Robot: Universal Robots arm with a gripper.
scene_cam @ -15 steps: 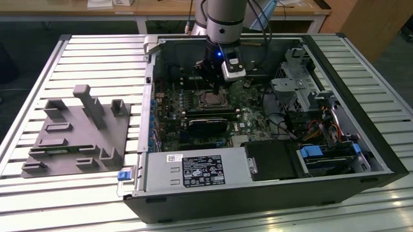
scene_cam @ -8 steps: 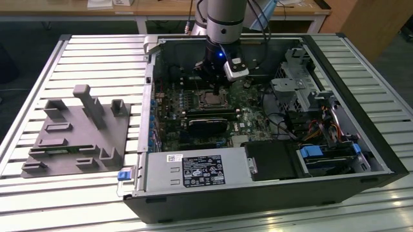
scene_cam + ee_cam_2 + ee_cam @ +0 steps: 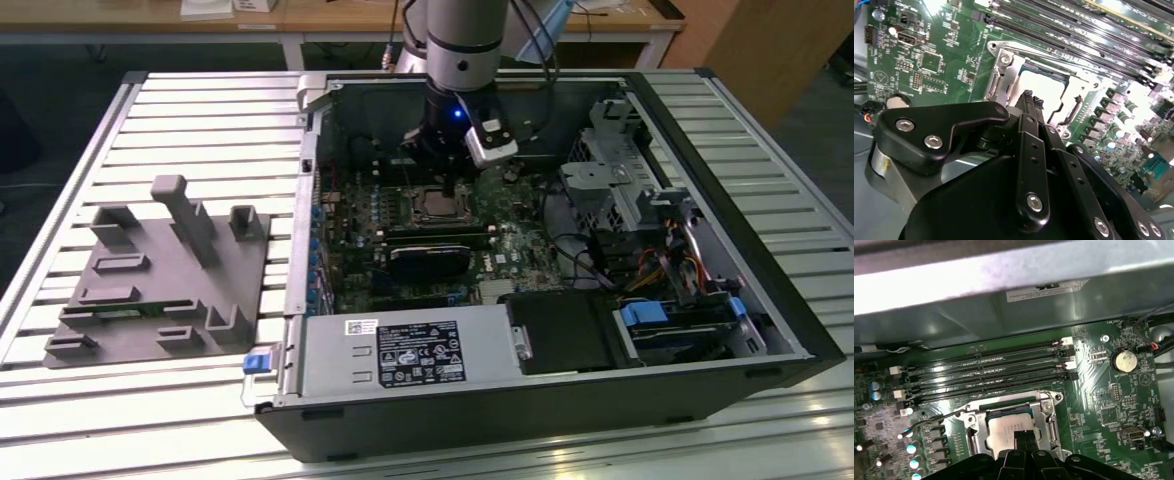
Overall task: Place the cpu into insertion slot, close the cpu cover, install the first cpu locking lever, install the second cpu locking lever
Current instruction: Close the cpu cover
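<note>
In the exterior view an open computer case (image 3: 561, 400) lies on a slatted metal table (image 3: 200, 110). A grey fixture (image 3: 160, 275) of blocks and posts sits beside it on the exterior view's left. The arm reaches down into the case, and the gripper (image 3: 438, 172) hangs just above the socket on the green motherboard (image 3: 521, 250). The cpu (image 3: 437, 206) sits in that socket as a pale square inside a darker frame.

In the second wrist view the gripper (image 3: 1032, 98) has its black fingers (image 3: 1027, 95) brought together tip to tip, with no more than a hairline gap and nothing held between them. They point at the cpu (image 3: 1046, 87), whose pale face shows through the square opening of the cpu cover (image 3: 999, 82). The cover lies flat over the socket.

In the first wrist view the closed tips of the gripper (image 3: 1024, 436) hover over one edge of the cpu (image 3: 1004, 426); whether they touch it cannot be told. The cpu cover (image 3: 1050, 422) frames the chip on every side that shows. A thin wire lever (image 3: 934, 421) stands out from the socket's side, its free end well apart from the frame. Beyond the socket run four long memory slots (image 3: 984, 372), and a round coin cell (image 3: 1124, 360) sits on the board near the case wall
</note>
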